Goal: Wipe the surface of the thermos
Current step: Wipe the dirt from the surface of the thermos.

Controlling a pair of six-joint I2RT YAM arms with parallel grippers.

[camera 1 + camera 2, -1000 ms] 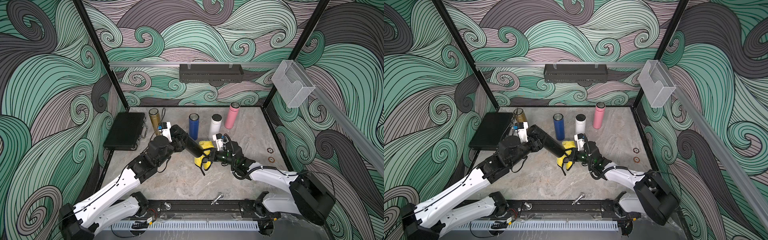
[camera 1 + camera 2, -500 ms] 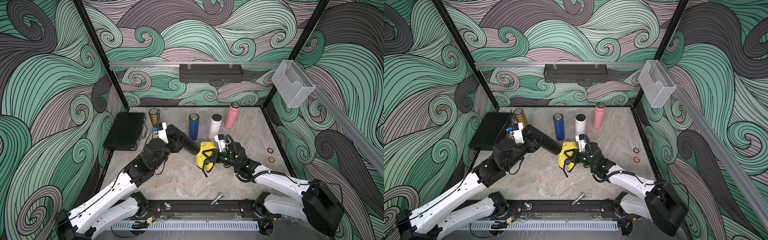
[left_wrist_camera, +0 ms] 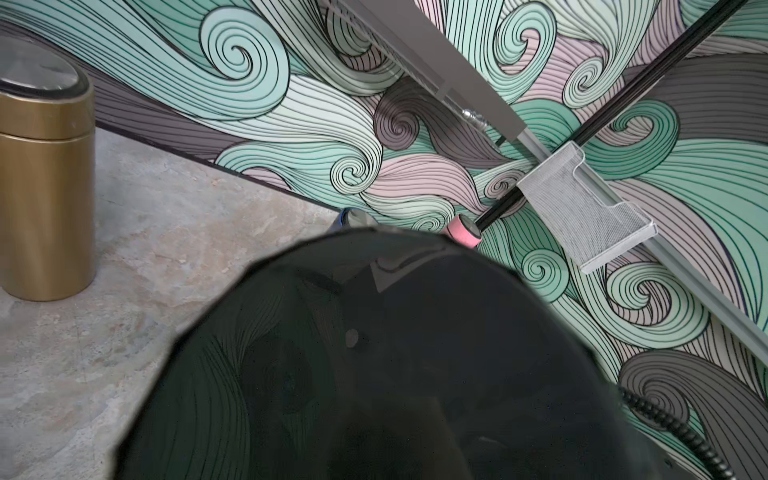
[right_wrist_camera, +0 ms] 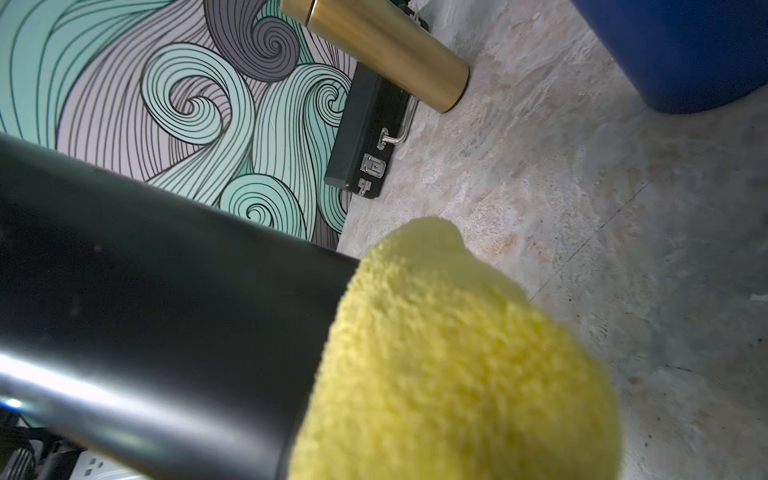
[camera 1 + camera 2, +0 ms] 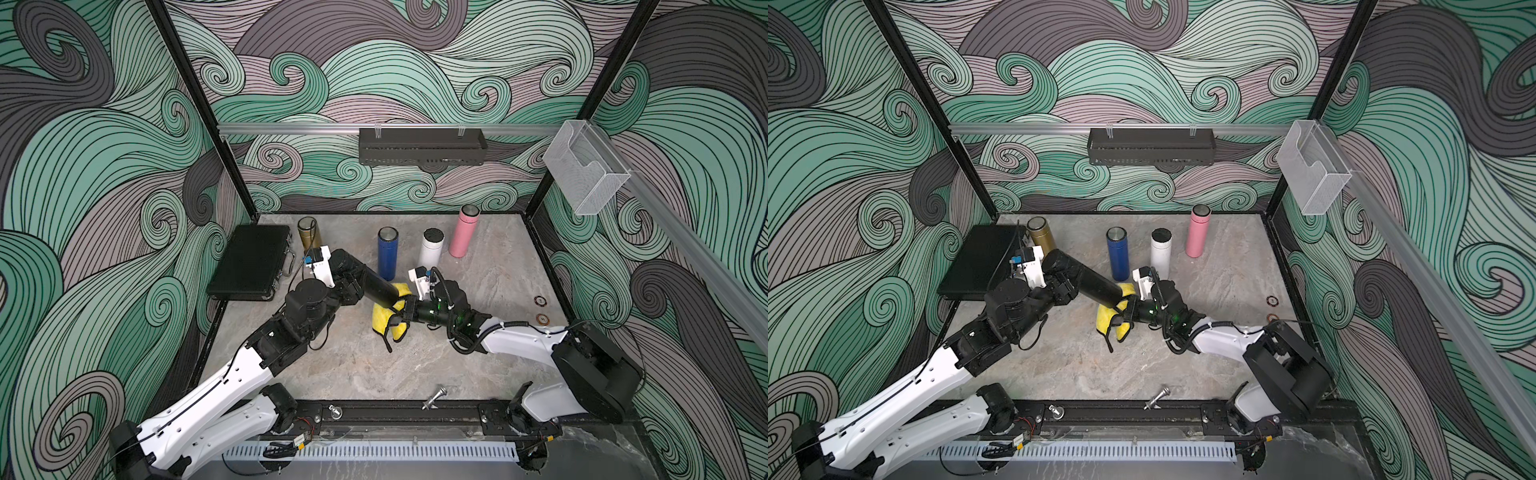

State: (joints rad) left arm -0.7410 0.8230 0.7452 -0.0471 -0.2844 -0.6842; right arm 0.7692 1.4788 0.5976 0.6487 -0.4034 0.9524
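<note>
Contact: we see left gripper point(image 5: 351, 284) clamping the tilted matte-black cylindrical thermos point(image 5: 372, 286), right gripper point(image 5: 405, 312) stretched low, pinching fluffy yellow cloth point(image 5: 380, 320) against it.

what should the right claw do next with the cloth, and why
Probably draw the yellow cloth along the black thermos toward the left claw. The right claw holds the cloth against only the thermos's free end, so most of the barrel lies bare of cloth.
</note>
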